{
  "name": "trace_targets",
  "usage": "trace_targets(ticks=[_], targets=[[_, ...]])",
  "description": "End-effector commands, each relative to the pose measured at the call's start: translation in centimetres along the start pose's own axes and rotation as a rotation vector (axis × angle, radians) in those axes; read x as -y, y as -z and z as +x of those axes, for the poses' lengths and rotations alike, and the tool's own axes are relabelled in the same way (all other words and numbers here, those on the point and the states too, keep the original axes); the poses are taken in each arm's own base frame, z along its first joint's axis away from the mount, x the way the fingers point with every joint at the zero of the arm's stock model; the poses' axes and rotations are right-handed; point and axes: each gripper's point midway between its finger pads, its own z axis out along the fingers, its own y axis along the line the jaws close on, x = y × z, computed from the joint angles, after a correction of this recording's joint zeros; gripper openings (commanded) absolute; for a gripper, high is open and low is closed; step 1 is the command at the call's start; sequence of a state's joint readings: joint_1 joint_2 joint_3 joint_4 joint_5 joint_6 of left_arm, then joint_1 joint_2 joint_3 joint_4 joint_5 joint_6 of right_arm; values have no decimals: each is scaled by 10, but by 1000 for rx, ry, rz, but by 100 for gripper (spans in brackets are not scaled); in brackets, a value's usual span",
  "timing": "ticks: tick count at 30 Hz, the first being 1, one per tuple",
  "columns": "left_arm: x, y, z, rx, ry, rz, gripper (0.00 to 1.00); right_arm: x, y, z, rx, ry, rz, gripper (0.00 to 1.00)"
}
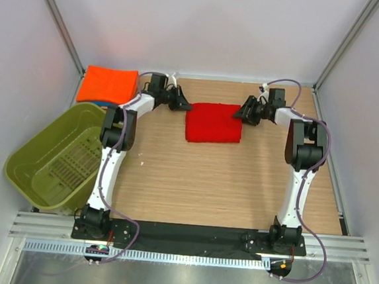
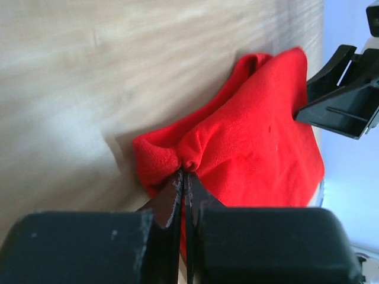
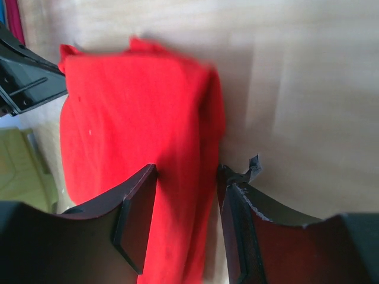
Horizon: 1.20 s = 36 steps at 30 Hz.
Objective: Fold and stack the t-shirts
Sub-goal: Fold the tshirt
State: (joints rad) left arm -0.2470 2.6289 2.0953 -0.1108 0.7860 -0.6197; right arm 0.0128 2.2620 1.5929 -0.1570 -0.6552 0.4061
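Table w/ olive basket on the L, clear of the fold area. Orange t-shirt lies folded at far-L corner; stack base, I reckon. Red t-shirt folded mid-table, btwn both arms. L gripper pinched shut on its corner. R gripper jaws apart, astride opposite edge, not clamped, so prob. prepping a two-arm lift.

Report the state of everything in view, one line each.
Deep red cloth t-shirt: folded, lying on the table
Bright orange cloth t-shirt: folded, far left corner
Olive-green plastic basket: empty, at the table's left edge
Left gripper: shut on the red t-shirt's edge
Right gripper: open, straddling its opposite edge
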Motion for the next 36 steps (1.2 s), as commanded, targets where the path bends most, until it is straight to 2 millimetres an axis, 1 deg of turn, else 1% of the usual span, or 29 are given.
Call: trace_targets(ticks=[1,2,3,4,5,6,7,8,9,10,11,12,13,14,15,16,18,19,20,22,23,25,26,27,28,30,32,33,36], targets=[[30,15,9,-20,-16,8,0,-29,23,7,21,20,-7,52],[41,22,7,-16,-26,13,0,-40,30,10,25,33,-8,52],[34,23,26,-48,0,-3,0,-31,32,26,3,5,20,50],[36,26,30,-52,0,-6,1,-31,34,34,-7,-2,24,50],[49,35,30,-45,-14,0,0,-34,38,42,-14,-2,25,50],[50,38,36,-51,-12,-6,0,-33,44,59,-31,-24,37,49],[44,42,53,-73,3,-25,0,-33,49,65,-31,-33,54,48],[46,45,58,-77,3,-32,0,-35,51,77,-46,-44,58,47],[61,51,60,-74,-19,-25,0,-34,60,98,-68,-66,74,47],[62,55,68,-85,-19,-29,0,-30,64,110,-74,-105,104,46],[56,58,86,-111,0,-44,0,-29,69,122,-80,-132,113,46],[67,66,88,-105,-16,-40,0,-23,73,155,-125,-163,127,47],[65,69,93,-104,-19,-54,0,-30,83,157,-96,-149,134,47],[60,74,107,-123,-6,-71,0,-29,89,166,-98,-145,156,47],[65,78,108,-117,-15,-71,0,-23,95,185,-126,-151,183,48],[66,81,110,-118,-14,-72,0,-28,106,187,-112,-133,187,48],[62,84,121,-134,1,-80,0,-22,115,192,-97,-119,227,52],[63,85,123,-138,4,-79,0,-21,119,190,-84,-112,240,55],[62,85,125,-144,6,-76,0,-22,122,184,-57,-90,246,58],[60,83,128,-154,11,-75,0,-23,122,172,-25,-74,240,61],[60,82,129,-160,12,-72,0,-20,119,169,-28,-58,237,62],[61,81,127,-160,10,-70,0,-17,116,150,-2,-36,232,63],[59,80,125,-160,0,-72,0,-15,110,143,-3,-23,211,64],[57,80,127,-165,1,-80,0,-14,108,140,-10,-24,199,64],[57,80,125,-168,0,-90,0,-14,105,132,4,-8,175,64],[55,78,125,-173,-1,-93,0,-8,96,121,-1,0,158,64],[52,76,123,-178,3,-95,0,-12,91,114,-4,26,104,61],[54,75,123,-181,1,-88,0,-9,86,112,-7,23,92,60],[49,72,126,-192,10,-94,0,-13,77,107,-12,33,44,52]])
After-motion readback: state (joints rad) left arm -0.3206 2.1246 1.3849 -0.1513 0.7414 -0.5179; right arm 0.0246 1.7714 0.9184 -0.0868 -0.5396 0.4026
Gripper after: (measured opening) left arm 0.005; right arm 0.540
